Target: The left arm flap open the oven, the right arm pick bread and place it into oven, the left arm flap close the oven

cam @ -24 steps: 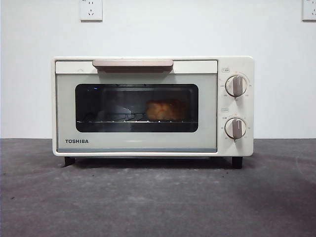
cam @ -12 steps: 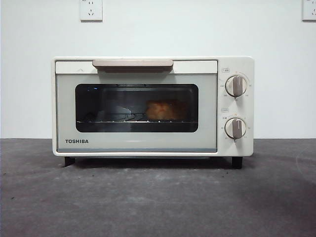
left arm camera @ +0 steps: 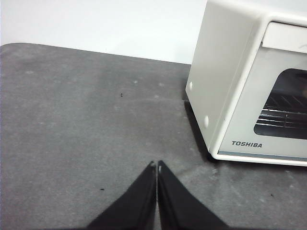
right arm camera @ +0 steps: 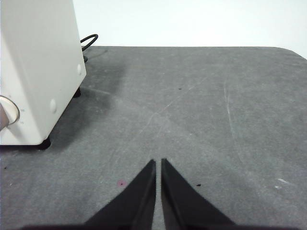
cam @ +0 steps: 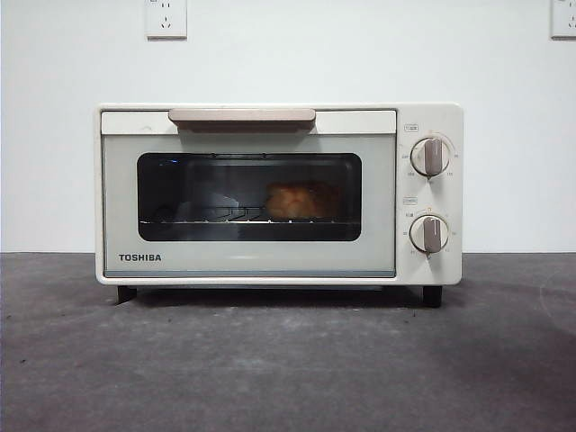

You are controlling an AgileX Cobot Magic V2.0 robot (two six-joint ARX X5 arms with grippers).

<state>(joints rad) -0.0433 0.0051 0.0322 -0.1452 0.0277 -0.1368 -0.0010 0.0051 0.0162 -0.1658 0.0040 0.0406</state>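
Observation:
The cream-white oven [cam: 279,193] stands in the middle of the dark table with its door shut, handle [cam: 241,116] at the top. Through the dark window the golden bread [cam: 301,200] lies on the wire rack, right of centre. Neither arm shows in the front view. My left gripper [left arm camera: 157,166] hangs shut over bare table, off the oven's [left arm camera: 240,91] left side and holding nothing. My right gripper [right arm camera: 158,163] is shut and empty too, over the table off the oven's [right arm camera: 38,72] right side.
Two round knobs [cam: 430,156] sit on the oven's right panel. A black cable [right arm camera: 88,40] runs behind the oven. Wall sockets [cam: 166,17] are on the white wall behind. Grey table [cam: 288,360] stretches in front and to both sides.

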